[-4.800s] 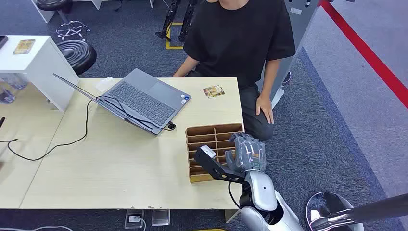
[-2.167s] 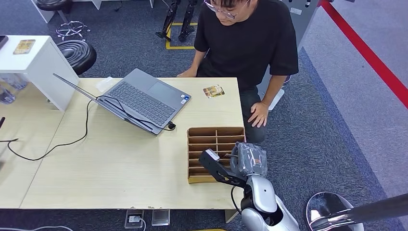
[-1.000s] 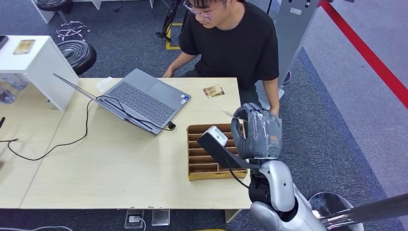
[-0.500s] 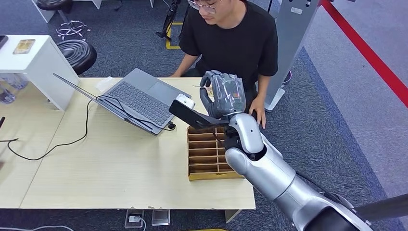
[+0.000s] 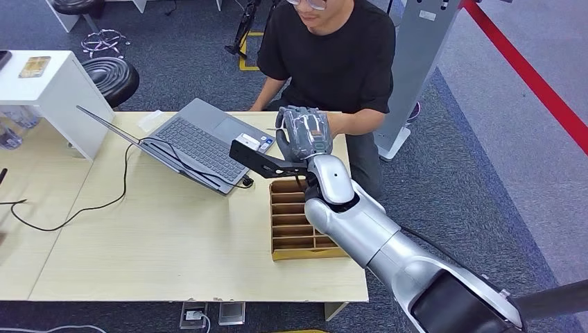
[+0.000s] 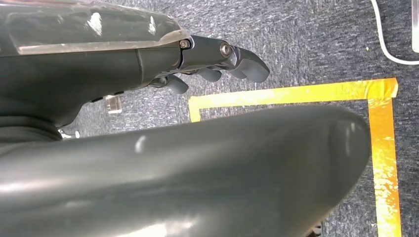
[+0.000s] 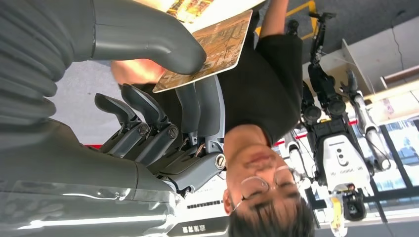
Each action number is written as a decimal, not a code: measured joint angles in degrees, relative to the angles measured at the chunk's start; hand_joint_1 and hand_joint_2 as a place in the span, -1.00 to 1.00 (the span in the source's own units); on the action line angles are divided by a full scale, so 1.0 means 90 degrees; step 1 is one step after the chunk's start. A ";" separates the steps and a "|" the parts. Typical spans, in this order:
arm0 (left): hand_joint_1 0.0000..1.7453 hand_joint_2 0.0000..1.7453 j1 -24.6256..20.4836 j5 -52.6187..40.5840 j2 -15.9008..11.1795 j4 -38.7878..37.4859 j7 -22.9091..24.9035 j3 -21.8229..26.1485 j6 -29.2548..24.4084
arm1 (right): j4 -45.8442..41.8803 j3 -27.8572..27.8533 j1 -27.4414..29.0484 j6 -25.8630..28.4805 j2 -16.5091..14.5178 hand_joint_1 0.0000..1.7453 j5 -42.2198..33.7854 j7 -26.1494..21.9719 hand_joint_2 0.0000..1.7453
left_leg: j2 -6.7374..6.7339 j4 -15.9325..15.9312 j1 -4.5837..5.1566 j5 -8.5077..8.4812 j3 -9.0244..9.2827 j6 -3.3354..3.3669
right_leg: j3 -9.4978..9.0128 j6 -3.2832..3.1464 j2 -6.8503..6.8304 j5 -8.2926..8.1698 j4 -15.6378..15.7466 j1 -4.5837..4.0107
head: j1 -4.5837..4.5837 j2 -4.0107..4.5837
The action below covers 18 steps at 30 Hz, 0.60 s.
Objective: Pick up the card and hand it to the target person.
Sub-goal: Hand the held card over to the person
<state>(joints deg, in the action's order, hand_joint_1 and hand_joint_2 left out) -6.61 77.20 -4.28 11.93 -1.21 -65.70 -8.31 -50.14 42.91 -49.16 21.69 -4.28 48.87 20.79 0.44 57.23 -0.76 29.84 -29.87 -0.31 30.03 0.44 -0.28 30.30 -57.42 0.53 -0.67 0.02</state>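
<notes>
In the right wrist view a brown patterned card (image 7: 212,47) is pinched between the thumb and the fingers (image 7: 197,106) of my right hand (image 7: 163,84). That right hand (image 5: 304,133) is raised over the table's far edge, just in front of the person in a black shirt (image 5: 326,48). The person's forearm (image 5: 357,122) reaches toward it, and their hand (image 7: 131,71) shows close behind my thumb. My left hand (image 6: 217,61) hangs over the carpet with nothing in it, its fingers loosely apart.
A wooden divider box (image 5: 295,225) stands on the table (image 5: 159,236) under my right arm. An open laptop (image 5: 204,142) with a cable lies at the far left. A white cabinet (image 5: 48,83) and a black stool (image 5: 111,76) stand to the left.
My right arm has lifted from the divider box and swung forward and left to the table's far edge, carrying the card. The person has stretched an arm out toward my hand.
</notes>
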 joint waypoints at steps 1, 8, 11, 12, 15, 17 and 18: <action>-1.00 -1.00 0.0001 0.0002 0.0000 0.0000 0.0001 0.0000 -0.0002 | 0.0065 0.0021 -0.0012 0.0000 -0.0019 0.98 0.0000 -0.0001 1.00 | 0.0000 0.0000 0.0000 0.0000 0.0000 0.0000 | 0.0000 0.0000 0.0000 0.0000 0.0000 0.0000 | 0.0001 0.0000; -1.00 -1.00 0.0004 0.0029 0.0000 0.0000 -0.0001 0.0000 -0.0007 | 0.0562 0.0152 -0.0134 0.0056 -0.0131 0.98 -0.0027 -0.0014 1.00 | 0.0000 0.0000 0.0000 0.0000 -0.0001 0.0000 | 0.0002 0.0000 0.0000 0.0000 0.0000 0.0000 | 0.0002 0.0000; -1.00 -1.00 0.0005 0.0063 0.0000 0.0000 0.0002 0.0000 -0.0016 | 0.0697 0.0195 -0.0172 0.0075 -0.0145 0.98 -0.0087 -0.0022 1.00 | -0.0001 0.0000 0.0000 0.0000 -0.0001 0.0000 | 0.0002 0.0000 0.0001 0.0000 0.0000 0.0000 | -0.0002 0.0001; -1.00 -1.00 0.0005 0.0069 0.0000 0.0000 0.0009 0.0000 -0.0021 | 0.0737 0.0212 -0.0186 0.0075 -0.0147 0.49 -0.0104 -0.0022 1.00 | -0.0001 0.0000 0.0000 0.0000 -0.0001 0.0000 | 0.0002 0.0000 0.0001 0.0000 0.0000 0.0000 | -0.0003 0.0001; -1.00 -1.00 0.0006 0.0076 0.0000 0.0000 0.0047 0.0000 -0.0033 | 0.0839 0.0257 -0.0209 0.0070 -0.0149 -1.00 -0.0127 -0.0025 1.00 | -0.0001 0.0000 0.0000 0.0000 -0.0001 0.0000 | 0.0002 0.0000 0.0001 0.0000 0.0000 0.0000 | -0.0003 0.0000; -1.00 -1.00 0.0007 0.0079 0.0000 0.0000 0.0063 0.0000 -0.0036 | 0.0897 0.0281 -0.0214 0.0072 -0.0156 -1.00 -0.0132 -0.0033 1.00 | -0.0001 0.0000 0.0000 0.0000 0.0000 0.0000 | 0.0003 0.0000 0.0001 0.0000 0.0000 0.0000 | -0.0001 0.0001; -1.00 -1.00 0.0006 0.0079 0.0000 0.0000 0.0070 0.0000 -0.0036 | 0.0923 0.0294 -0.0216 0.0077 -0.0163 -1.00 -0.0135 -0.0038 1.00 | -0.0001 0.0000 0.0000 0.0000 0.0000 0.0000 | 0.0003 0.0000 0.0001 0.0000 0.0000 0.0000 | 0.0001 0.0001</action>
<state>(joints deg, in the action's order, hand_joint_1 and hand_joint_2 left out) -6.56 77.91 -4.28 11.93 -0.58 -65.70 -8.64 -41.84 45.55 -51.10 22.39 -5.75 47.65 20.45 0.42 57.23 -0.77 29.84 -29.87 -0.31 30.05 0.44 -0.26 30.30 -57.42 0.53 -0.66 0.02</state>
